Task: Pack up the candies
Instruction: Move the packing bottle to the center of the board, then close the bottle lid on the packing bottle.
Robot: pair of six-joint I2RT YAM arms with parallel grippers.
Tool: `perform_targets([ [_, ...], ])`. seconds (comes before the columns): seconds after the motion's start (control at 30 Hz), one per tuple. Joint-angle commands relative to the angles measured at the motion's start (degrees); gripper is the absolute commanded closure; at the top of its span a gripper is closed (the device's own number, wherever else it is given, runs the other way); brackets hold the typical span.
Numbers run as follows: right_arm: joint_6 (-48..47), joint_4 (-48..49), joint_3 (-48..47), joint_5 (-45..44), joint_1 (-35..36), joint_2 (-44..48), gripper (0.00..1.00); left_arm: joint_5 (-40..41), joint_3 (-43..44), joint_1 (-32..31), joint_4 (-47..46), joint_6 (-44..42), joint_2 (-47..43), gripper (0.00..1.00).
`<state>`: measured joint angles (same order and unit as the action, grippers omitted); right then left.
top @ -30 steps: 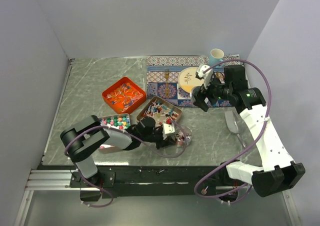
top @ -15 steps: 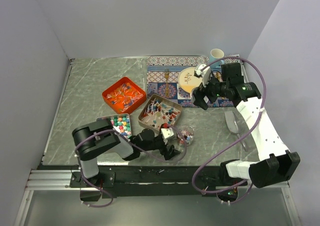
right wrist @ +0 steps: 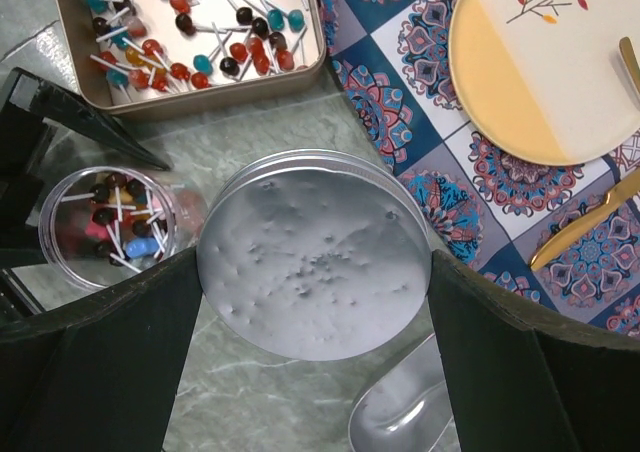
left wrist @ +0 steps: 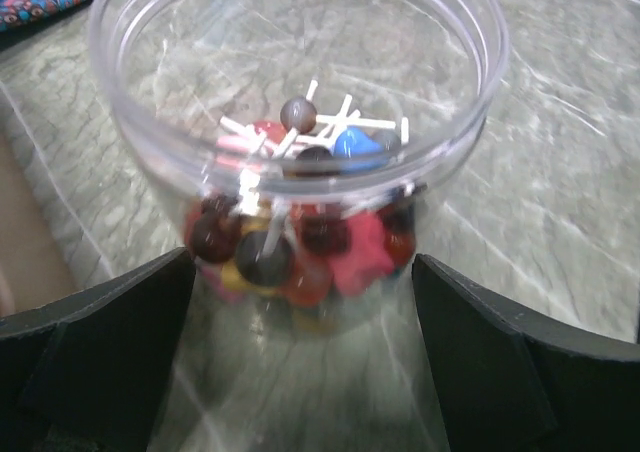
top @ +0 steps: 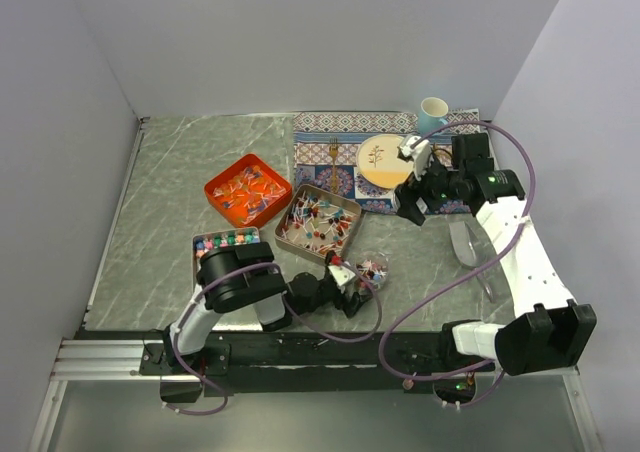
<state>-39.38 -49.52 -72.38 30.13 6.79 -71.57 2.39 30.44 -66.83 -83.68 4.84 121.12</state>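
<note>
Your left gripper (left wrist: 302,272) stands wide open low on the table (top: 170,172), its black fingers (left wrist: 110,352) flanking a clear plastic jar (left wrist: 300,32); whether they touch its wall cannot be told; it has hold of nothing. In the bottom of the jar lie some of the candies (left wrist: 310,212), round red, dark, blue and pink heads on white sticks. Your right gripper (right wrist: 315,262) is spread almost as far, but closed on a round silver lid (right wrist: 315,222), gripped flat by its rim between both fingers, above the table, beyond and to the right of the jar. Just behind the jar sits a tan tin (top: 337,200) of more stick candies; left of it, an orange tray (top: 228,171) holds slim wrapped pieces; nearer you, a small tin (top: 196,242) carries chunky coloured lumps, partly under your left arm. At the back, a patterned placemat (top: 325,132) bears a cream plate (top: 383,162), with a pale cup (top: 433,112) at its far corner; a grey scoop (top: 465,242) lies by your right arm.
</note>
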Motion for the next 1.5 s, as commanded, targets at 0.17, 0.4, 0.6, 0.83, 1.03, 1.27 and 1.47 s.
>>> perform_targets([
  [0.17,-6.23,-2.94,0.92,4.84,-1.77,1.87,0.08,10.08,4.71,-2.96,-4.82,-0.01,8.16,0.04],
  [0.4,-27.18,-20.30,1.37,12.48,-2.74,-0.40,0.08,14.57,8.15,-2.87,-8.77,-2.55,13.08,0.01],
  [0.6,-46.02,-32.40,-0.22,10.93,-0.64,-6.30,0.09,7.39,3.41,-2.87,-12.90,-0.63,12.74,0.09],
  [0.83,-53.17,-26.69,6.01,8.28,6.56,-6.39,0.09,4.55,2.70,-2.61,-13.09,-0.09,13.26,0.17],
  [1.03,-52.38,-19.13,10.06,6.43,12.81,-6.65,0.09,3.32,2.52,-2.52,-13.09,0.52,13.62,0.20],
  [1.27,-49.31,-16.67,8.13,5.56,13.08,-9.64,0.10,3.23,2.70,-2.61,-12.74,1.22,13.97,0.20],
  [1.47,-47.55,-13.85,8.31,4.76,14.21,-11.92,0.10,3.06,2.70,-2.52,-12.82,1.57,14.06,0.20],
])
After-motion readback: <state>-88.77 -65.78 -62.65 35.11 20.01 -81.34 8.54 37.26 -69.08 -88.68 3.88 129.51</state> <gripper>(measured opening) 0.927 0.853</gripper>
